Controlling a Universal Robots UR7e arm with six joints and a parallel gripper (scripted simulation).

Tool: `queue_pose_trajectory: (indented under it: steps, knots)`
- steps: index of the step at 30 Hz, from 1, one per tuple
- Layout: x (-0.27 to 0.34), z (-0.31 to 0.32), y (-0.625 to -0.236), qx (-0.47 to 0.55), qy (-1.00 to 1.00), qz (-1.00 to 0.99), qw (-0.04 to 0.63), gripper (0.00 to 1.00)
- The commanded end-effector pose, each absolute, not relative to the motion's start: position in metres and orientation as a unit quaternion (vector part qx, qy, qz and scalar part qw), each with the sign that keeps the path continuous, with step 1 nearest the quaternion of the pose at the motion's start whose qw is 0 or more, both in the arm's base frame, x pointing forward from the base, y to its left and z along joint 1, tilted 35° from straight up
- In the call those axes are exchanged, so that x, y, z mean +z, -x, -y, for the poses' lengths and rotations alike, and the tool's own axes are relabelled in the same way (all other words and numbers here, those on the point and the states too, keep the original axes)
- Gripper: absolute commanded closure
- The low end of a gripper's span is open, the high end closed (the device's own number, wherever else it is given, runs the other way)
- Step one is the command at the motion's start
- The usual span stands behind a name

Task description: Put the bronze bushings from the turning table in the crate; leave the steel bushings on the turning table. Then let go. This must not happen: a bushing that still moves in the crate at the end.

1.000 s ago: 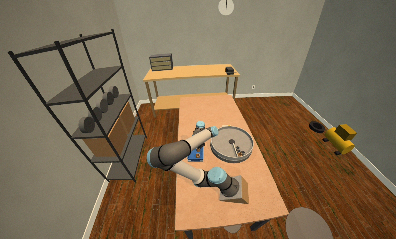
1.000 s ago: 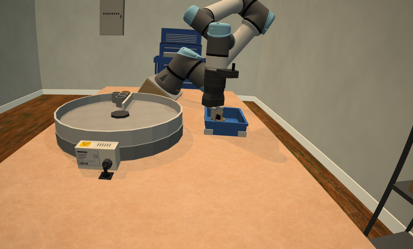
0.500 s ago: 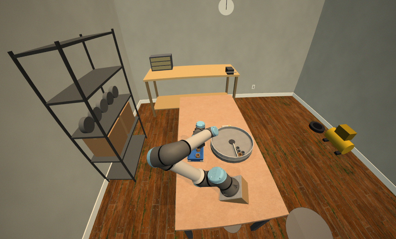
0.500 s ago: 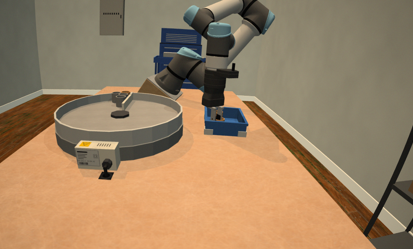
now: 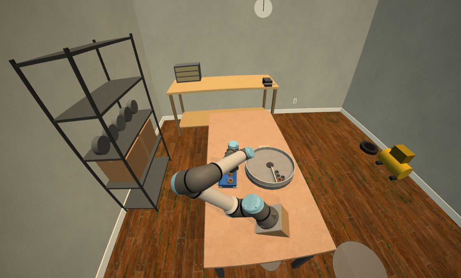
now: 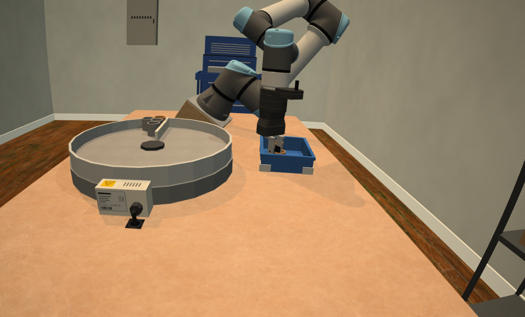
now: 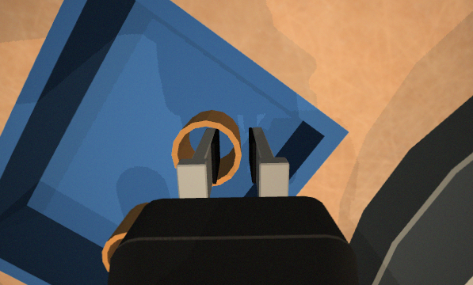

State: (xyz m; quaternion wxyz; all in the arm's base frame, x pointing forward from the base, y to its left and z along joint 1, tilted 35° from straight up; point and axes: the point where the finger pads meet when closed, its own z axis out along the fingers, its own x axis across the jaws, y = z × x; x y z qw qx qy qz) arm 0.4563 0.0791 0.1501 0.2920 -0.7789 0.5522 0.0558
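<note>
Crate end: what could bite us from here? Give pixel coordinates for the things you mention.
One of the fingers [image 6: 271, 145] is in or over the bore of a bronze bushing [image 5: 230, 174] [image 6: 282, 152] [image 7: 212, 116]. Sideways travel could drag or tip it; closing might pinch its wall.

The last bronze one I can see on the turning table [image 5: 271, 185] [image 6: 149, 165] is crowded by steel bushings [image 5: 283, 177] [image 6: 153, 129], so a pick there could knock or grab a steel one.

Bushing wall [image 7: 236, 160] between pincer [image 5: 233, 170] [image 6: 276, 145] [image 7: 234, 144] tips; crate floor [image 7: 113, 119] open beyond; low divider [image 5: 273, 173] [image 6: 161, 129] flanks turntable cluster.

Three bronze bushings [image 5: 230, 182] [image 6: 281, 152] [image 7: 211, 117], three steel bushings [image 5: 282, 178] [image 6: 152, 130], one crate [image 5: 227, 185] [image 6: 286, 163] [image 7: 321, 123], one turning table [image 5: 261, 162] [image 6: 193, 143] [image 7: 450, 237].
</note>
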Motion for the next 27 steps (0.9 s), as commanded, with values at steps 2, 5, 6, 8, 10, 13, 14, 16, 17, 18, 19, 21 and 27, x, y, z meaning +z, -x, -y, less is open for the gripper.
queue_pose_trajectory:
  steps: [2,5,6,8,10,13,14,16,17,18,19,21,27]
  knots:
    - [0.1504,-0.0788,-0.4566,0.055,0.779,-0.552,0.292,0.53]
    - [0.1504,-0.0788,-0.4566,0.055,0.779,-0.552,0.292,0.53]
    - [0.1504,-0.0788,-0.4566,0.055,0.779,-0.552,0.292,0.53]
    - [0.1504,-0.0788,-0.4566,0.055,0.779,-0.552,0.292,0.53]
    - [0.1504,-0.0788,-0.4566,0.055,0.779,-0.552,0.292,0.53]
    - [0.1504,-0.0788,-0.4566,0.055,0.779,-0.552,0.292,0.53]
    - [0.1504,-0.0788,-0.4566,0.055,0.779,-0.552,0.292,0.53]
    - [0.1514,-0.0783,-0.4563,0.055,0.779,-0.552,0.292,0.53]
    - [0.1524,-0.0778,-0.456,0.055,0.779,-0.552,0.292,0.53]
    - [0.1534,-0.0772,-0.4557,0.055,0.779,-0.552,0.292,0.53]
    - [0.1544,-0.0767,-0.4554,0.055,0.779,-0.552,0.292,0.53]
    - [0.1554,-0.0762,-0.4551,0.055,0.779,-0.552,0.292,0.53]
    - [0.1554,-0.0762,-0.4551,0.055,0.779,-0.552,0.292,0.53]
